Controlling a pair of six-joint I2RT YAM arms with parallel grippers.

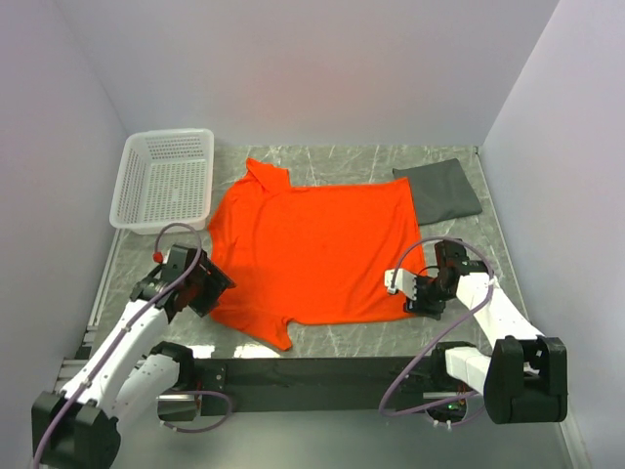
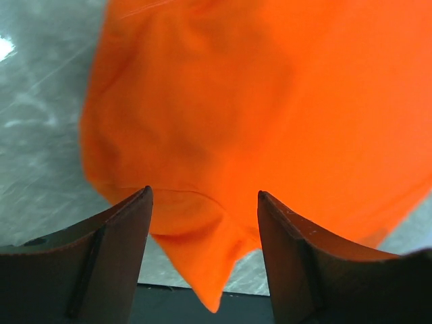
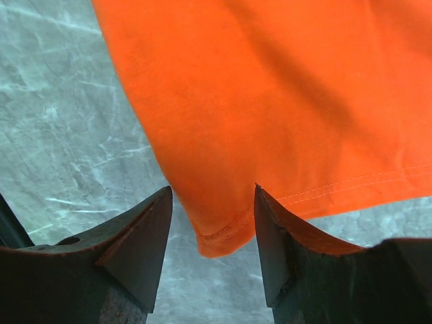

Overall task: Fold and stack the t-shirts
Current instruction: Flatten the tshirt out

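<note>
An orange t-shirt lies spread flat in the middle of the table, neck towards the left. A dark grey t-shirt rests folded at the back right. My left gripper hovers at the shirt's near-left edge. In the left wrist view the left gripper is open, and a sleeve tip of the orange t-shirt shows between its fingers, ungripped. My right gripper is at the near-right corner. Seen from its wrist, the right gripper is open with the stitched hem corner between its fingers.
A white lattice basket stands at the back left, close to the shirt's neck. A black rail runs along the near table edge between the arm bases. Walls close in the left, right and back.
</note>
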